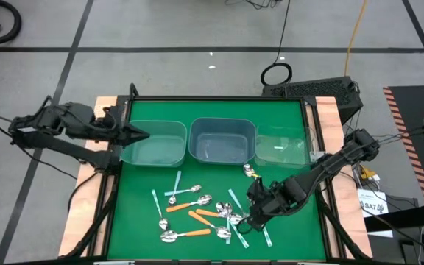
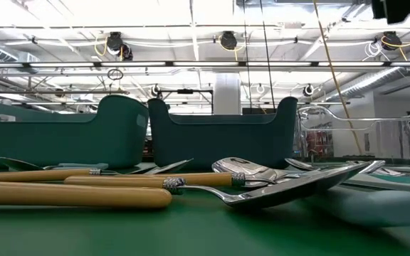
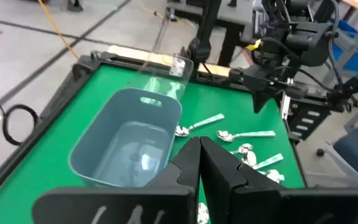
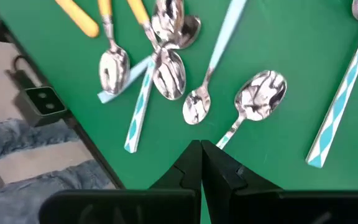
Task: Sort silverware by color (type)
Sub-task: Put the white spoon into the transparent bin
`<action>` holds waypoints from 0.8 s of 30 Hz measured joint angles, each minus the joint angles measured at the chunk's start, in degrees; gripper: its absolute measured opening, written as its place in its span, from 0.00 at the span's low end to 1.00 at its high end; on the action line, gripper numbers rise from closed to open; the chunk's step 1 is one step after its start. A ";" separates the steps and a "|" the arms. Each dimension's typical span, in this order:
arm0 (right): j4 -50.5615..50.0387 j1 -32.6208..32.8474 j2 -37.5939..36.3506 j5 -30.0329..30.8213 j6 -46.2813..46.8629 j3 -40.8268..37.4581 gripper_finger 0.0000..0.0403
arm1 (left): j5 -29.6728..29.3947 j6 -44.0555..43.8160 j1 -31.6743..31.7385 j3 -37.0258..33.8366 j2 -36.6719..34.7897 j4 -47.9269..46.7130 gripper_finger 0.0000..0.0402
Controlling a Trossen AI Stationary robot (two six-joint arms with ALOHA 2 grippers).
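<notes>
On the green mat, near half: a loose scatter of small spoons (image 1: 201,213) with shiny metal bowls and thin plastic handles in orange, light blue and teal-green check, several crossing or touching one another.
Orange-handled spoons (image 1: 197,233): lie on the left side of the scatter; in the low view two pale orange handles (image 2: 70,193) run along the mat, close to the lens.
Bins: three rectangular bins in a row across the far half; translucent blue-grey left bin (image 1: 153,142), opaque blue-grey middle bin (image 1: 221,139), clear right bin (image 1: 282,144). No spoon shows in any of them, though the clear one is hard to read.
Right gripper (image 1: 250,218): low over the right side of the scatter; fingers (image 4: 219,167) pressed together, nothing between them. The wrist view puts the tips just beside a light-blue-handled spoon (image 4: 253,102); contact cannot be judged.
Left gripper (image 1: 143,135): at the left bin's left end, well apart from the spoons; fingers (image 3: 219,168) closed together on nothing.
Room: a person's jeans-clad legs (image 4: 23,168) show beyond the table edge in the right wrist view.
</notes>
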 joint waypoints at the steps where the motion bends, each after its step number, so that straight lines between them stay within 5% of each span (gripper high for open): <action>1: 0.12 0.37 0.49 0.01 1.20 0.00 0.00 | 0.82 -0.13 0.00 0.33 0.79 -0.10 0.04; 10: -1.14 3.42 5.24 -0.34 16.21 0.00 0.02 | 4.30 -3.53 -0.05 0.54 5.75 -2.37 0.04; 24: -0.21 3.42 13.70 -6.24 23.09 -0.02 0.28 | 4.47 -4.98 -2.35 0.54 7.16 -5.93 0.04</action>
